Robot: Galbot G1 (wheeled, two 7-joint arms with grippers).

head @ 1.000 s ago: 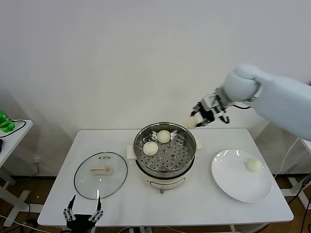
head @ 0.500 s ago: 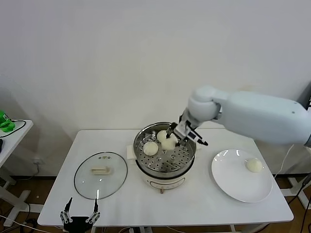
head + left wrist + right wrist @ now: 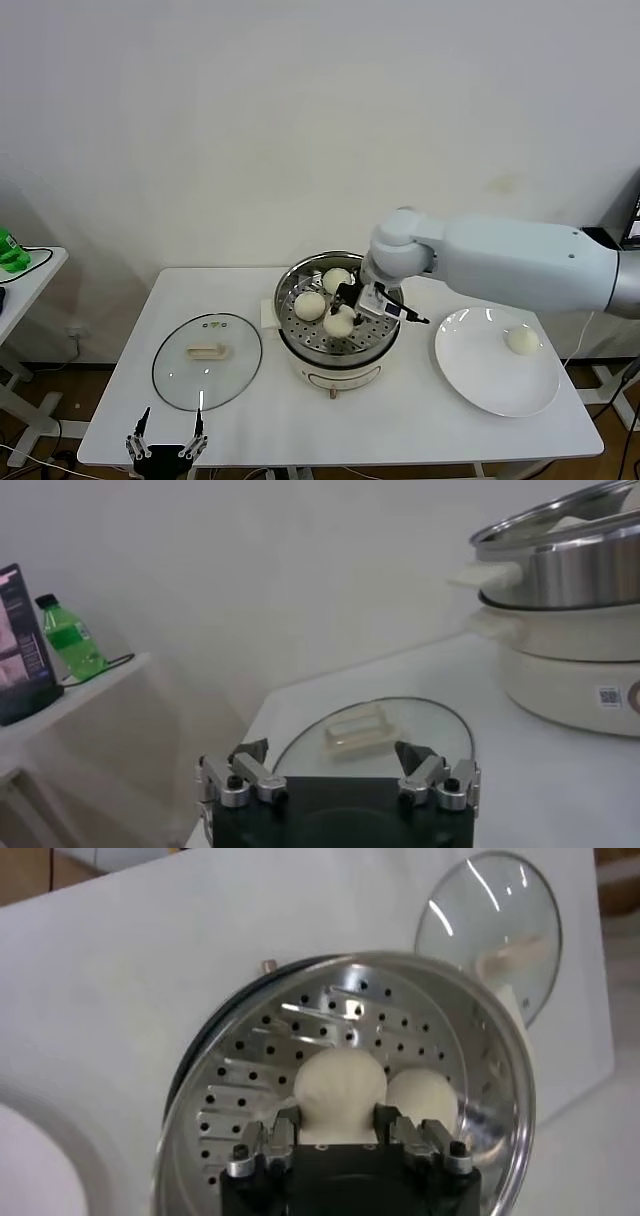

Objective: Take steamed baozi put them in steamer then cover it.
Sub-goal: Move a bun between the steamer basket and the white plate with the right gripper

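Right gripper (image 3: 345,308) is pinching a bun (image 3: 339,322) between half-open fingers, holding it low over the steamer (image 3: 340,345) tray at about 6 o'clock from two seated buns; I'm keeping the left gripper (image 3: 168,441), fingers spread and empty, parked near the lid (image 3: 207,361).

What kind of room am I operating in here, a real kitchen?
Probably a lab or test room, not a kitchen: a bare white wall, a plain white folding table holding only the steamer, its lid and a plate with a bun, and a side desk.
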